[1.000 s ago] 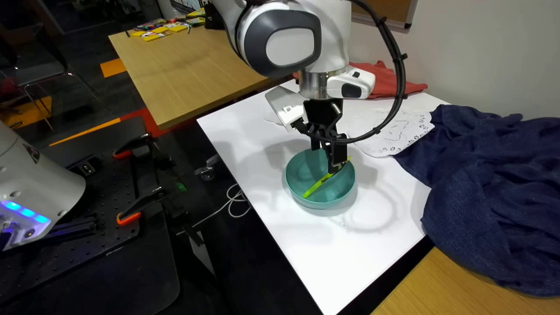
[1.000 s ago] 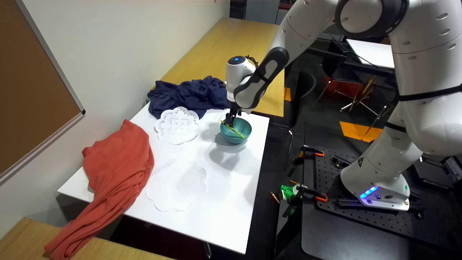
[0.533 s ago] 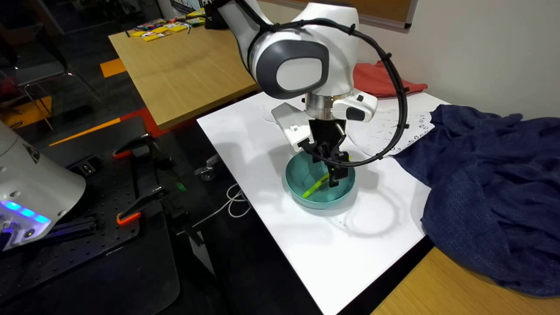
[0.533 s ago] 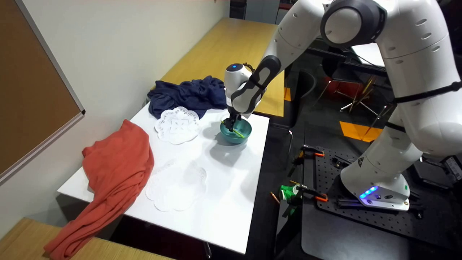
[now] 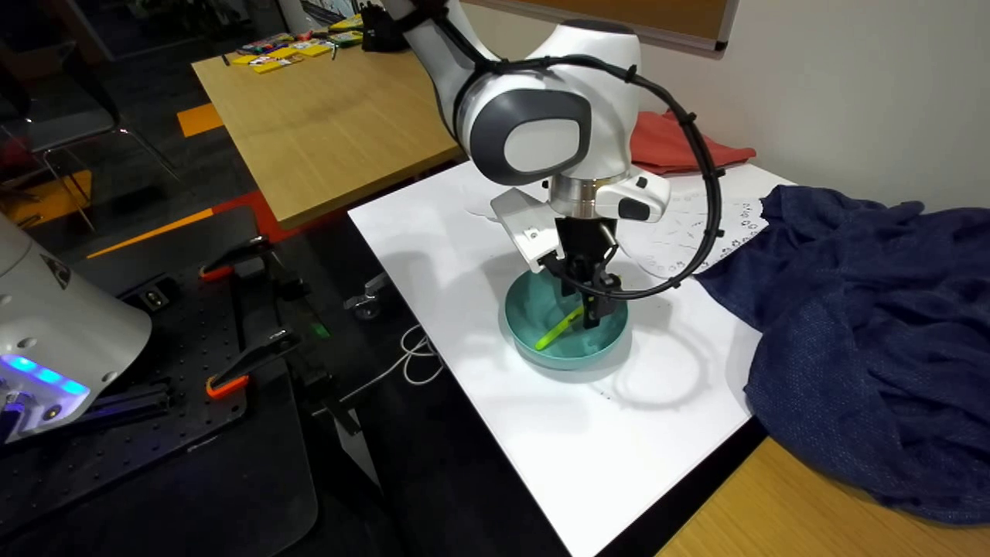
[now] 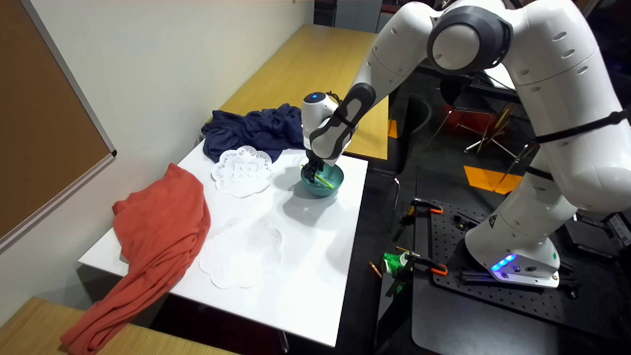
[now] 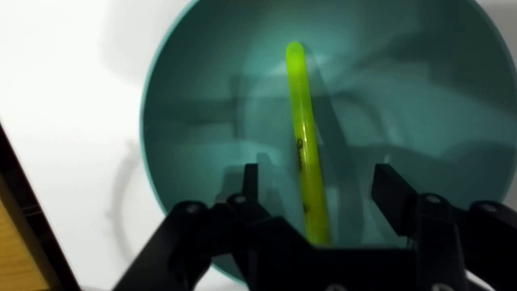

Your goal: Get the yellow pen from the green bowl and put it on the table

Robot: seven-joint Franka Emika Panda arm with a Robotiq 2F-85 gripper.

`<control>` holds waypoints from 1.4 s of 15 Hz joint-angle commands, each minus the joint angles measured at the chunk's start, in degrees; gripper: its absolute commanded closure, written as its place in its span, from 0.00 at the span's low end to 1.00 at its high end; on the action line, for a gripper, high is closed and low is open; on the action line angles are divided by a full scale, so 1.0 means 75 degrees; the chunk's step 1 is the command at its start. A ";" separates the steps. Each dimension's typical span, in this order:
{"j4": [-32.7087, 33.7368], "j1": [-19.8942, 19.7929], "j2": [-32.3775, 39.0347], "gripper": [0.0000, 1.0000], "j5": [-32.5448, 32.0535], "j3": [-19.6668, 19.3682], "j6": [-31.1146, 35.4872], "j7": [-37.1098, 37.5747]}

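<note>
One yellow pen: lay inside the green bowl, slanted across it, not yet lifted.
Pen, so far: my pincer was down at the bowl and, as I judged it, lined up; the reach was about done, the grasp was not.
Pincer: parted wide, its fingers standing to either side of the pen in the wrist view, with a gap showing on both; it had hold of nothing.
Pen, left to do: I had yet to close on it, raise it over the rim, set it down on the white surface and let go.
Bowl: sat upright on the surface, a scalloped doily near it and a fainter doily further off.
Cloths: a navy cloth and a red cloth lay partly over the surface's edges, apart from the bowl.
Pen's covered end: lost to me behind the pincer's dark body in the wrist view; in an exterior view the fingers hid its upper part, and a black cable looped across the pincer.
Pen's lettering: too blurred to read.
Bowl's rim: cut off at the top of the wrist view.
Fingertip depth: I could not tell whether the tips stood low enough to catch the pen.
</note>
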 commanded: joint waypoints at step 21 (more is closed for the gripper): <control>-0.2288 0.1650 -0.2214 0.96 -0.0285 -0.1646 0.1740 0.1134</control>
